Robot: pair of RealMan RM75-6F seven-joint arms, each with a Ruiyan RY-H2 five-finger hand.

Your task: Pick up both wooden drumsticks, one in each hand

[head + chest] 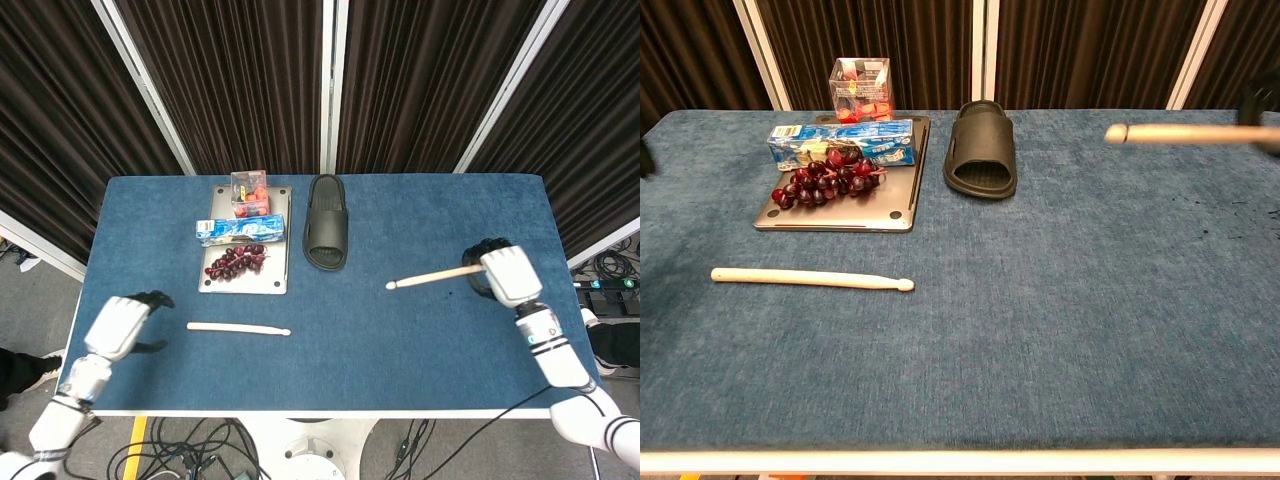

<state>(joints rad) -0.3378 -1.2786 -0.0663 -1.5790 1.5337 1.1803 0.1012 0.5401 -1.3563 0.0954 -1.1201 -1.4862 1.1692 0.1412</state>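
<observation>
one drumstick (1185,133) blurred, cut off.

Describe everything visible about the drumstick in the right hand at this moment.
The held drumstick is a slim, pale, wood-coloured rod with a small rounded tip. The right hand grips its butt end, which is hidden in the hand. The stick is lifted off the blue table, roughly level, tip pointing toward the robot's left. In the chest view it hangs in the air at upper right. Nothing else touches it.
</observation>
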